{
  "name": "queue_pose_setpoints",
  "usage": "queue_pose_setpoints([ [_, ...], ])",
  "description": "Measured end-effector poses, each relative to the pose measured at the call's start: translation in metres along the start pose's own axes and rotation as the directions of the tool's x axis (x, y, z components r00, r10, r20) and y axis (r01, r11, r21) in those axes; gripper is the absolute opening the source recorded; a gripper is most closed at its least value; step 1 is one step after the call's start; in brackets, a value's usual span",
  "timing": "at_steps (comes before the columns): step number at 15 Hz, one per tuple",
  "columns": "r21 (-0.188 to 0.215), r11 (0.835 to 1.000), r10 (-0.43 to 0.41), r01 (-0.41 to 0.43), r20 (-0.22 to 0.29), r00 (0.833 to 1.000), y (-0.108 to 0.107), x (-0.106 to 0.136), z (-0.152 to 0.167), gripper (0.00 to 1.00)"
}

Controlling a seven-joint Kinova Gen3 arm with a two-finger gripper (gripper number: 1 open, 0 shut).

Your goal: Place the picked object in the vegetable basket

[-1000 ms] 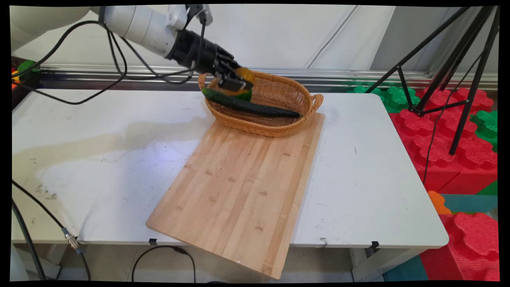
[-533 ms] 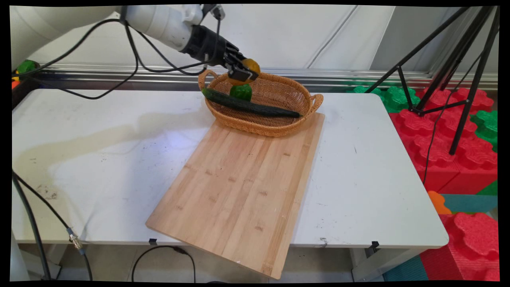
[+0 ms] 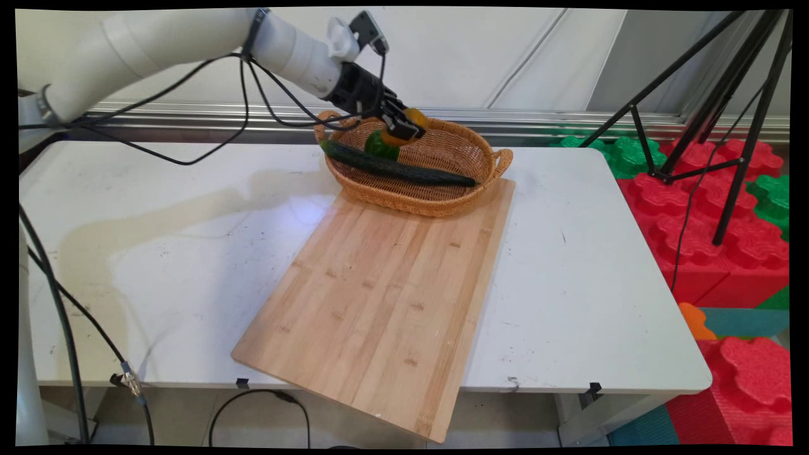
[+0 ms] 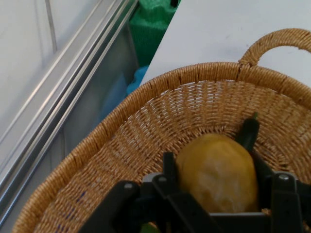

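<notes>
Above the far left part of an oval woven wicker basket (image 3: 442, 180) with loop handles hangs the black two-finger claw (image 3: 404, 128), clamped on a rounded yellow-orange fruit (image 3: 414, 117). From the hand camera the yellow-orange fruit (image 4: 218, 174) sits squeezed between the two black fingers (image 4: 169, 167), one on each side of it, with the basket's woven inner wall (image 4: 160, 126) curving behind and one of its loop handles showing at the far rim. The fruit is held clear of the basket floor, over its interior.

Inside the basket, just below and to the left of the claw, lies a small glossy green pepper (image 3: 380, 145). A long dark green cucumber (image 3: 395, 168) lies slantwise across the basket's near side, its left end poking over the rim and its right end reaching toward the right handle; the pepper sits just behind it. The cucumber's tip (image 4: 248, 131) also shows in the hand camera beside the fruit.

The basket stands at the far middle of the white surface (image 3: 158, 227), touching the far edge of a large rectangular bamboo cutting board (image 3: 385, 297) that runs toward the near edge and overhangs it slightly. Right of the surface stand red and green foam blocks (image 3: 714, 215) and a black tripod (image 3: 727, 101).
</notes>
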Motion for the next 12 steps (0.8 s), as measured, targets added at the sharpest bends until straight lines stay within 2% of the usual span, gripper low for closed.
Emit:
queue_pose_setpoints([
  [7, -0.011, 1.0, 0.027, -0.027, 0.001, 1.0, -0.002, -0.006, 0.055, 0.0],
  [12, -0.012, 0.999, 0.047, -0.048, -0.007, 0.999, -0.004, -0.009, 0.074, 0.0],
])
